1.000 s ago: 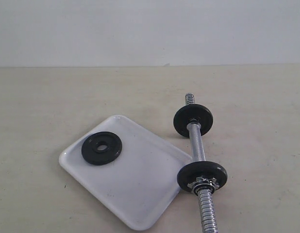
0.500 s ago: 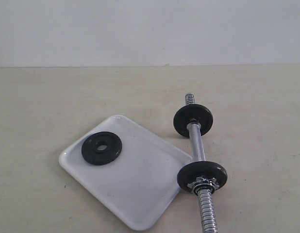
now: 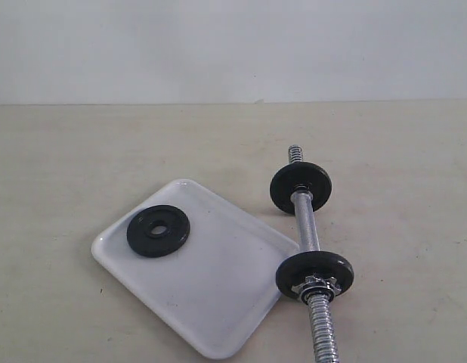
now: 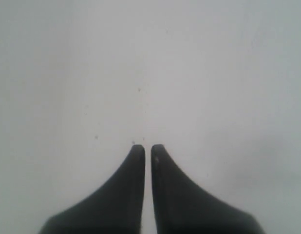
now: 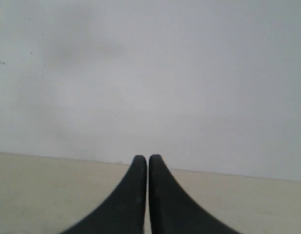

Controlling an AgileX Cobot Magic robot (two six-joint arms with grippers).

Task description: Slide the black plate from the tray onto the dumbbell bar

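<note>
No readable text in any view.
The black plate, tray and dumbbell bar show no legible lettering, numbers or labels.

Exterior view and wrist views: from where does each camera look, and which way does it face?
Exterior view: raised, looking down across the table at tray, black plate and dumbbell bar; no robot part shows.
Left wrist view: on the left arm, facing a blank pale surface; shut left gripper shows.
Right wrist view: on the right arm, facing wall above table; shut right gripper shows.
Shared: exterior and right wrist both show table and wall.
</note>
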